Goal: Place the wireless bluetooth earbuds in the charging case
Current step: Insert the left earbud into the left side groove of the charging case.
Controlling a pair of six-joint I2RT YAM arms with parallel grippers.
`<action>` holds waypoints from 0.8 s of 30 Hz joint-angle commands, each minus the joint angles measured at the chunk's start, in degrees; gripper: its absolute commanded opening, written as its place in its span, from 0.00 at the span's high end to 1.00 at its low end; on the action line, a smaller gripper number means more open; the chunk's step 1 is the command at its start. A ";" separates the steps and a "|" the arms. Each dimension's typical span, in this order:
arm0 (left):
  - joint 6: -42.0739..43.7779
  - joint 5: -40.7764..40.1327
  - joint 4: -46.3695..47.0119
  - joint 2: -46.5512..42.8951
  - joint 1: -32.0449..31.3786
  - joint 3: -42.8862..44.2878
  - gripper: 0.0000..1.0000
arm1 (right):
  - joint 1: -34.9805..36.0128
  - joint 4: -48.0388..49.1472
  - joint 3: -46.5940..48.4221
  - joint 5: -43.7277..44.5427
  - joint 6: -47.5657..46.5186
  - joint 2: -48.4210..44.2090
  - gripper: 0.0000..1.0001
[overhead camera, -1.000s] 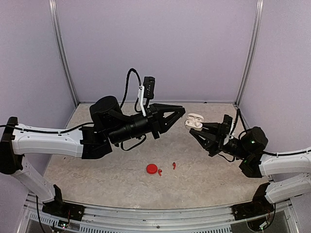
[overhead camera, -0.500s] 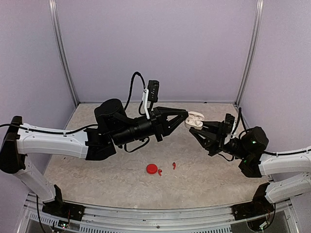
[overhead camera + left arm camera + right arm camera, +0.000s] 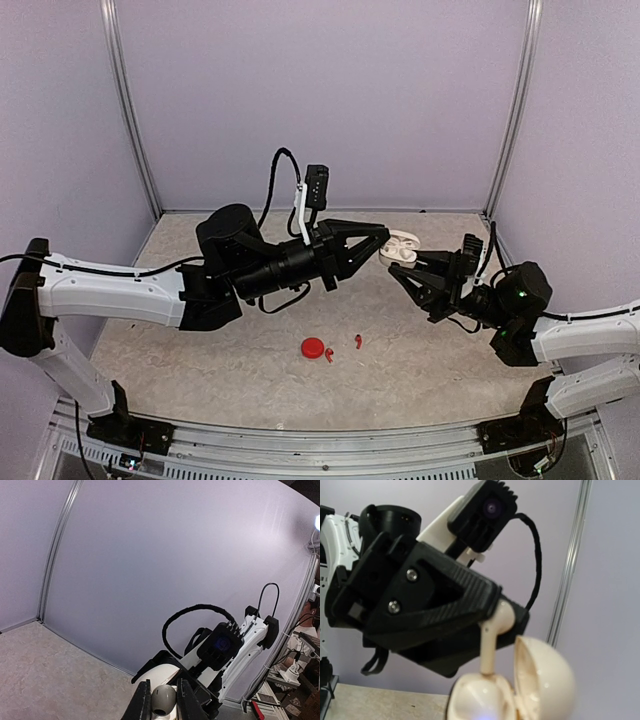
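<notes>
Left tool (image 3: pixel 383 236) advanced, pinching white earbud (image 3: pixel 163 700) into right tool's (image 3: pixel 408 266) clasped, cropped case (image 3: pixel 542 677).

This is a robotics lab, a closed test cell rather than any lived-in room. Plain pale lilac panels (image 3: pixel 320 100) wall it in on three sides, held by bare aluminium posts (image 3: pixel 128 110) at the corners. The desk (image 3: pixel 250 370) is a mottled beige slab with a slotted metal rail (image 3: pixel 320 452) along its near edge. Two white-and-black machines are bolted there, the left arm (image 3: pixel 110 290) and the right arm (image 3: pixel 590 335), with a small camera (image 3: pixel 315 185) on the wrist and a loop of black cable (image 3: pixel 197 607). Past the panel's edge, the left wrist view shows a crowded bench of wires and gear (image 3: pixel 300 665).
</notes>
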 commanded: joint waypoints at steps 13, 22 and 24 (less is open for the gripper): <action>-0.40 0.36 0.06 2.39 -0.31 1.31 0.90 | 0.97 4.46 2.10 -0.51 2.44 -0.06 1.00; -0.44 0.93 -0.27 2.78 -0.31 1.06 0.90 | 1.00 6.13 2.49 0.23 2.83 1.09 1.00; -0.44 0.95 -0.43 2.79 -0.34 1.12 0.90 | 1.02 6.32 2.67 0.18 2.87 1.38 1.00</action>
